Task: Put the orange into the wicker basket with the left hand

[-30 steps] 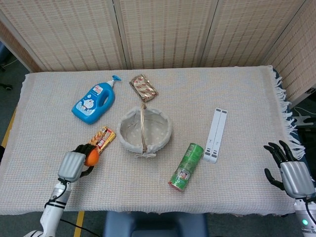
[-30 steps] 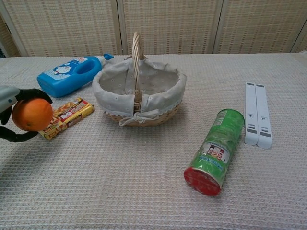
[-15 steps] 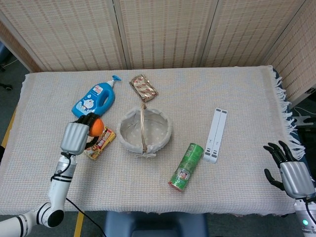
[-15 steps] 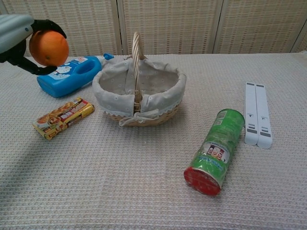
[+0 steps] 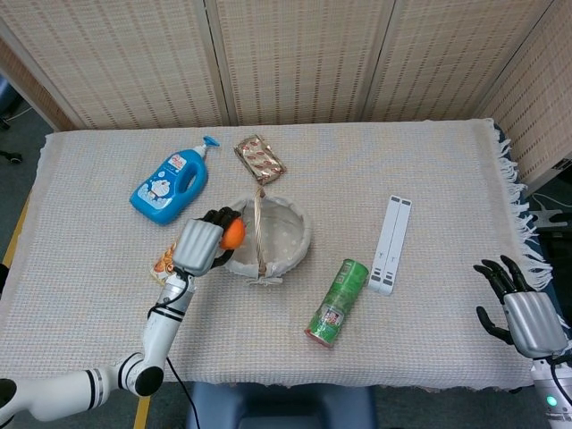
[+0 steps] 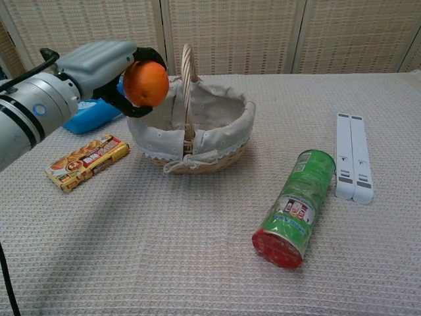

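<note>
While the left hand (image 5: pixel 198 246) grips the orange (image 5: pixel 233 233) over the wicker basket's (image 5: pixel 299 234) rim at nine o'clock in the head view, it should travel on toward three o'clock, clear of the upright handle, before letting go, and the right hand (image 5: pixel 525 313) hovers at the table's edge near four o'clock with fingers spread, holding nothing. From the chest view, the left hand (image 6: pixel 105 62) and orange (image 6: pixel 146 83) now hang just above the wicker basket's (image 6: pixel 217 135) left wall, whereas half a second earlier they hovered higher, out over the blue bottle (image 6: pixel 92 113) at ten o'clock.
</note>
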Available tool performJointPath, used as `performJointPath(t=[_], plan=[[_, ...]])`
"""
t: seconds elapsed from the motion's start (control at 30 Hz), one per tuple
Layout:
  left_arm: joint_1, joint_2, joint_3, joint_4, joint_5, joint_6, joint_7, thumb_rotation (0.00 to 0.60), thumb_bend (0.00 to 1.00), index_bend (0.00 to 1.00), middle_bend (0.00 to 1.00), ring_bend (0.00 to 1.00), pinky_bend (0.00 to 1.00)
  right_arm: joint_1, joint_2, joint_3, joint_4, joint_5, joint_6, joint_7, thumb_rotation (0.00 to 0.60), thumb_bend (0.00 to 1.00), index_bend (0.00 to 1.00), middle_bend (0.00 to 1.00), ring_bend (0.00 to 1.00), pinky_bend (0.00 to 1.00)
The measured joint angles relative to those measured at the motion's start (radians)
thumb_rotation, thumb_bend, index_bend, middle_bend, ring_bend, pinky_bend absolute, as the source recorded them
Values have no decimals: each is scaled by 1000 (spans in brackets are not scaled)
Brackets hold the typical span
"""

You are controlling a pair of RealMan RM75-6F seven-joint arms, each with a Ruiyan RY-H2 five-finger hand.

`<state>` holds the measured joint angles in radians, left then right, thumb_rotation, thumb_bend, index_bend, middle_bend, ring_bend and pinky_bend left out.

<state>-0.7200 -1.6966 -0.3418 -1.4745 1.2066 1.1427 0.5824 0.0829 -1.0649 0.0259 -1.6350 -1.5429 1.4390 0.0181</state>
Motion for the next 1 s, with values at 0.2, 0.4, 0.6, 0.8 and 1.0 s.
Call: performJointPath(t=[0.2,0.4,0.6,0.8,1.0], plan=[[-44,-49,-8,25,-22,7,34,600,368,327,299,318,697,0,6,2,-2,5,0,12,600,297,154,112,14,462],[-59,-52,9,42,-43,-5,54,600,369,3,9,152,496,1,7,4,-3,8,1,15,600,298,154,112,14,462],[-64,-19,20,9,-102,-34,79,600,359,0,0,97,356,2,6,2,-3,8,-3,10,600,298,155,112,14,462],[-62,37,31,-55,-154,-59,93,600,358,0,0,18,282,2,2,5,-2,10,1,7,600,298,155,112,14,462],[-66,108,41,-142,-212,-75,123,600,349,0,0,0,221,2,-2,5,-1,10,1,1,600,298,155,112,14,462]])
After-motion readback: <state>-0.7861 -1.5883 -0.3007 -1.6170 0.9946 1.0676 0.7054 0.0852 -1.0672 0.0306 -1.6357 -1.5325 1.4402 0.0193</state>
